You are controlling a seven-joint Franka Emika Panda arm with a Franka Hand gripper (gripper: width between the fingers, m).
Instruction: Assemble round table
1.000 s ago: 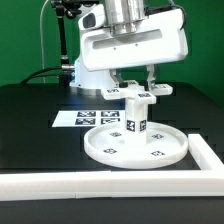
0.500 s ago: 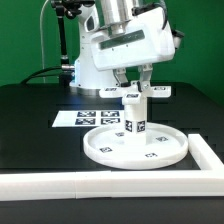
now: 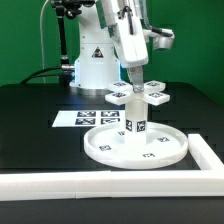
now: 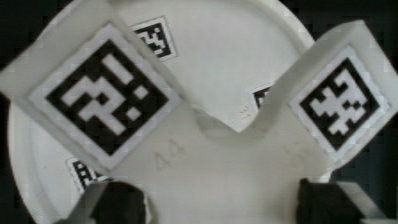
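The large round disc (image 3: 163, 150) lies on the black table with the short post (image 3: 136, 122) standing upright at its centre. The cross-shaped piece (image 3: 152, 96) sits on top of the post, its tagged arms sticking out to both sides. My gripper (image 3: 135, 88) comes straight down from above and is shut on this piece. In the wrist view the cross-shaped piece (image 4: 196, 150) fills the frame between my two dark fingers (image 4: 114, 201), with the disc (image 4: 222, 40) behind it.
The marker board (image 3: 84, 117) lies flat behind the disc at the exterior view's left. A long white border rail (image 3: 100, 181) runs along the front and turns up the right side. The arm's white base (image 3: 93, 62) stands at the back.
My wrist has turned about its vertical axis, so the gripper body now shows narrow side on. The cross-shaped piece has turned with it on top of the post.
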